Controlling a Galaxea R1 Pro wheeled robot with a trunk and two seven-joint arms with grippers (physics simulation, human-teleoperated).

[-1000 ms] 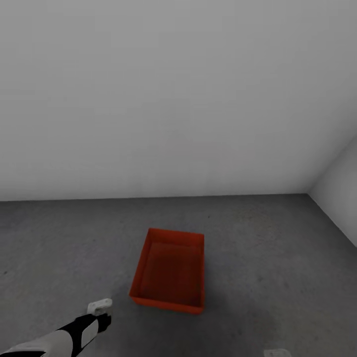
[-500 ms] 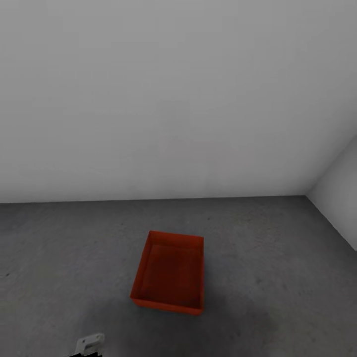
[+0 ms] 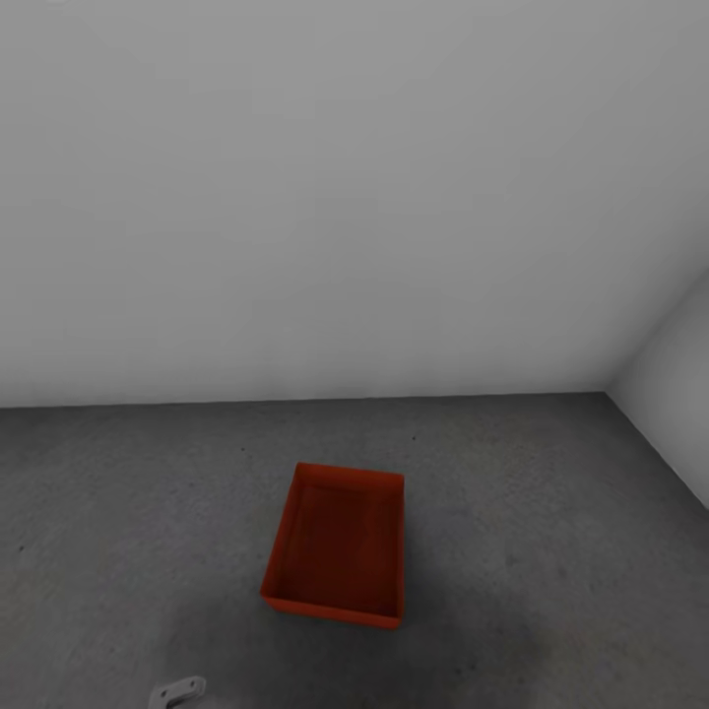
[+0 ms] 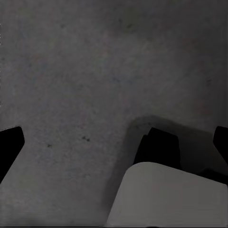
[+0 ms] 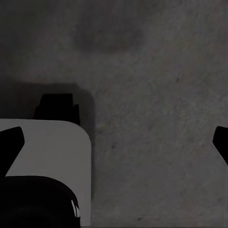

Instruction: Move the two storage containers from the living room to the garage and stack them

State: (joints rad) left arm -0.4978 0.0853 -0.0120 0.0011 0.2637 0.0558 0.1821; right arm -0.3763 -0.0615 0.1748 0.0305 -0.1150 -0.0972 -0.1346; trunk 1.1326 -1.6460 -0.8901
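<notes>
An orange-red storage container point(image 3: 337, 544) rests upright and lidless on the grey concrete floor point(image 3: 551, 512) of the garage, a short way out from the white back wall. Nothing lies inside it. The white tip of my left arm point(image 3: 177, 692) pokes in at the head view's lower edge, left of the container and nearer to me, apart from it. In the left wrist view my left gripper point(image 4: 114, 142) is open over bare concrete. My right gripper point(image 5: 116, 142) is also open above bare floor, with nothing between its fingers.
A white back wall point(image 3: 345, 197) meets a side wall point(image 3: 679, 394) in the corner at the right. Both wrist views catch the pale body of my base point(image 4: 166, 194) and a black wheel point(image 5: 57, 107) on the concrete.
My left arm has drawn back and down until just its white tip remains at the head view's lower edge. The container has stayed put.
</notes>
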